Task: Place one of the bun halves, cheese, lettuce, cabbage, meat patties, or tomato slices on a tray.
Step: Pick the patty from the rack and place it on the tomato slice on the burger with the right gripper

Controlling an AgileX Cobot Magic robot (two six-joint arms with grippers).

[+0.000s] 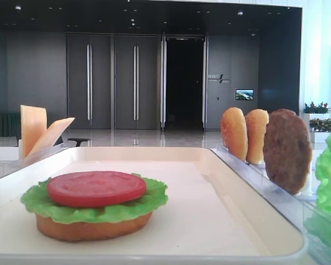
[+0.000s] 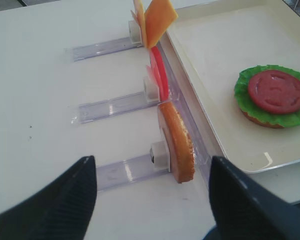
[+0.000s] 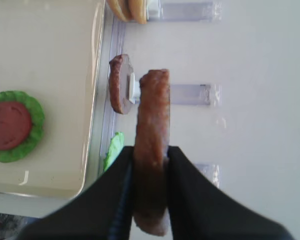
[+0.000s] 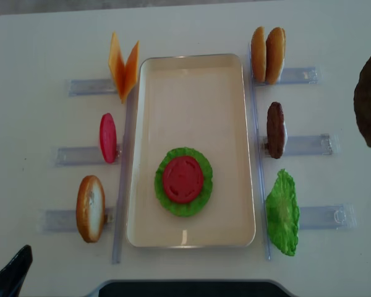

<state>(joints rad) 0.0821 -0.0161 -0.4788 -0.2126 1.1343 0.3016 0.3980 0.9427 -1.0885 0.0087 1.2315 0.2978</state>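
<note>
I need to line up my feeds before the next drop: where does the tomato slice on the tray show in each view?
Exterior high: tomato slice lower left, on the lettuce.
Right wrist: far left, ringed by lettuce.
Left wrist: right side.
Realsense: centre, slightly low.
Shared landmark: the cream tray, which holds the stack in all four views.

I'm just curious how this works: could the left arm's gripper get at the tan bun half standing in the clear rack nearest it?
Probably yes. The left gripper is open and empty, and the bun half stands right ahead with nothing between.
</note>
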